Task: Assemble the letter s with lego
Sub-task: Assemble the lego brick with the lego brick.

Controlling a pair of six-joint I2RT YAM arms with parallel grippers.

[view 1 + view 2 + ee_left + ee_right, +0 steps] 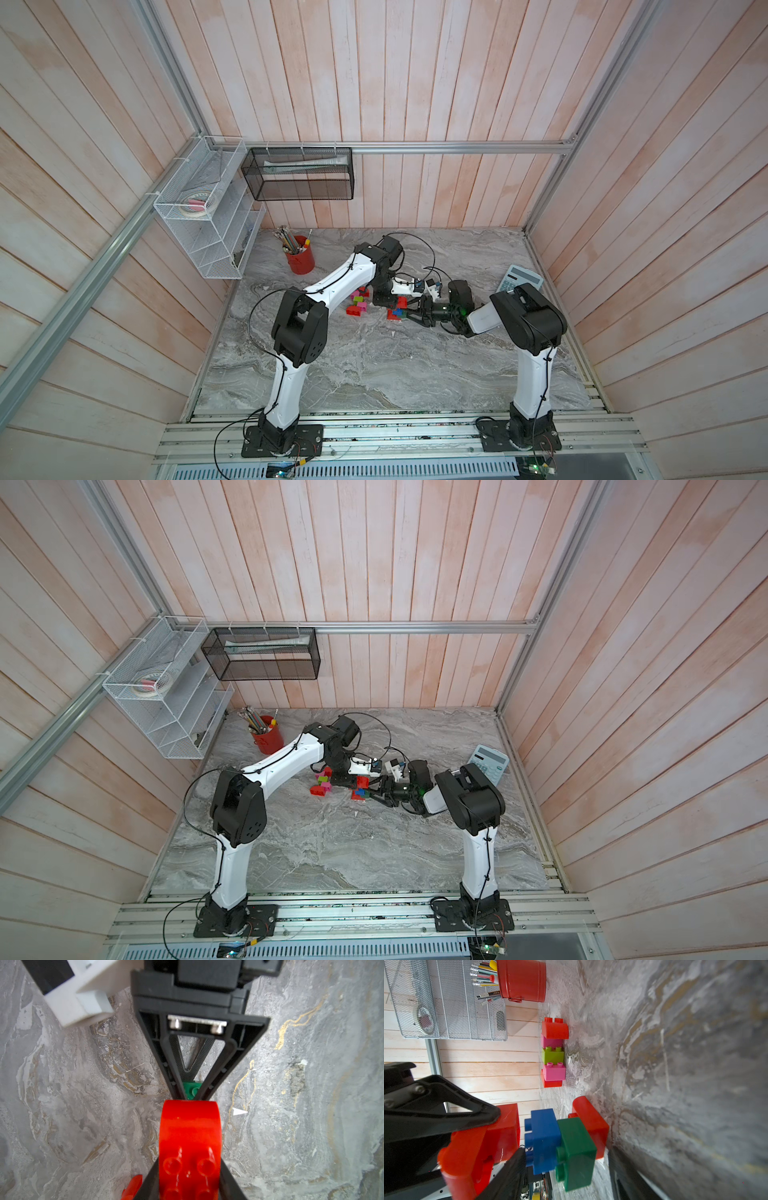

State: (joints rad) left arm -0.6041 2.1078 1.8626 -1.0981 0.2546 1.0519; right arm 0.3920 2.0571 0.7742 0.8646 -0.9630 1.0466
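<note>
Left fingers (228,1186) are closed narrowly on a rounded red brick (189,1126). In the left wrist view I am pinching it by its two flat sides with the studs facing my camera. That grip, I judge, is leaving its underside free to press onto another piece. Just past it my right fingers (164,1059) are pointing back at me, angled into a V, with a dark green brick (192,1089) showing between the tips.

In the right wrist view I am looking low along the surface (675,1064). The dark green brick is sitting stepped on a second red brick (591,1122), and a blue brick (544,1138) is sitting stepped on the green. I am carrying the rounded red brick just above the blue one's studs; I cannot tell whether they are touching. My right fingers are standing partly apart on either side of this stack (577,1159), probably to brace it against the push. I cannot tell whether they are actually gripping it. Between the stack and the pencil cup (522,980), bricks (553,1056) in red, pink and lime green are lying joined in a row, studs pointing along the table.

In both top views my left arm (340,278) and right arm (532,320) are reaching in from opposite sides over the stack. It is lying farther from the pencil cup than the other joined bricks are. With three pieces joined, the S is well under way, I judge.
</note>
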